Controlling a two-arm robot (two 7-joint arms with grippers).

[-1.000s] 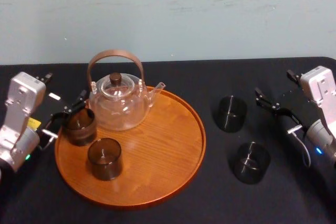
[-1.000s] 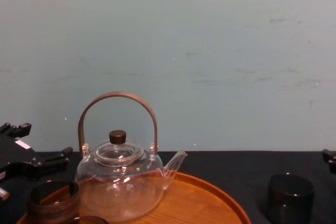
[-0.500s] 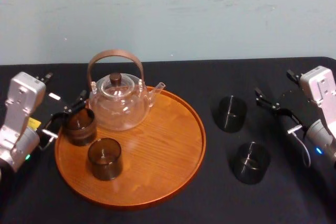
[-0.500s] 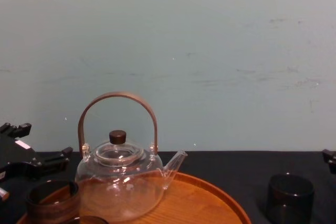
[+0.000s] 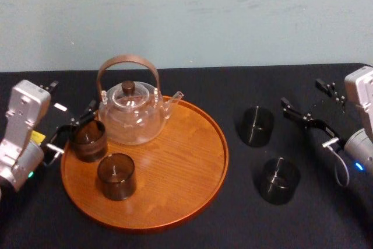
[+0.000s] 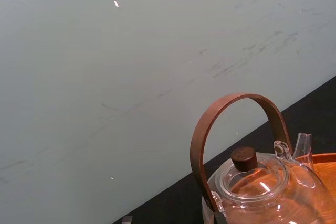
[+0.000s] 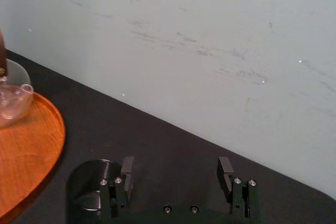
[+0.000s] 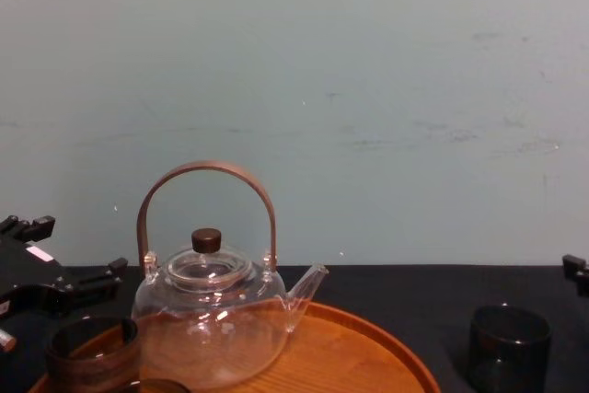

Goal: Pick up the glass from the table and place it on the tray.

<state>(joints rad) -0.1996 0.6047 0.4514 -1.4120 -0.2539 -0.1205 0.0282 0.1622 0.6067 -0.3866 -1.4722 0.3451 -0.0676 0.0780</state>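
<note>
The round orange-brown tray (image 5: 175,161) carries a clear glass teapot (image 5: 131,115) and two dark glasses (image 5: 88,140) (image 5: 116,176). Two more dark glasses stand on the black table to the right, one farther back (image 5: 255,125) and one nearer (image 5: 280,180). My right gripper (image 5: 301,93) hovers open just right of the far glass; the right wrist view shows that glass (image 7: 89,187) beside one finger (image 7: 126,169) of the gripper (image 7: 176,167). My left gripper (image 5: 73,127) stands open at the tray's left rim, next to the rear glass on the tray.
The table is covered in black cloth (image 5: 245,220) and a pale wall (image 5: 186,16) rises behind it. The teapot's tall brown handle (image 8: 207,172) arches over the tray's back left. Bare wood lies on the tray's right half (image 5: 192,144).
My right arm has shifted slightly outward and its gripper has edged a little toward the far glass. The left arm, the tray and the glasses have not moved.
</note>
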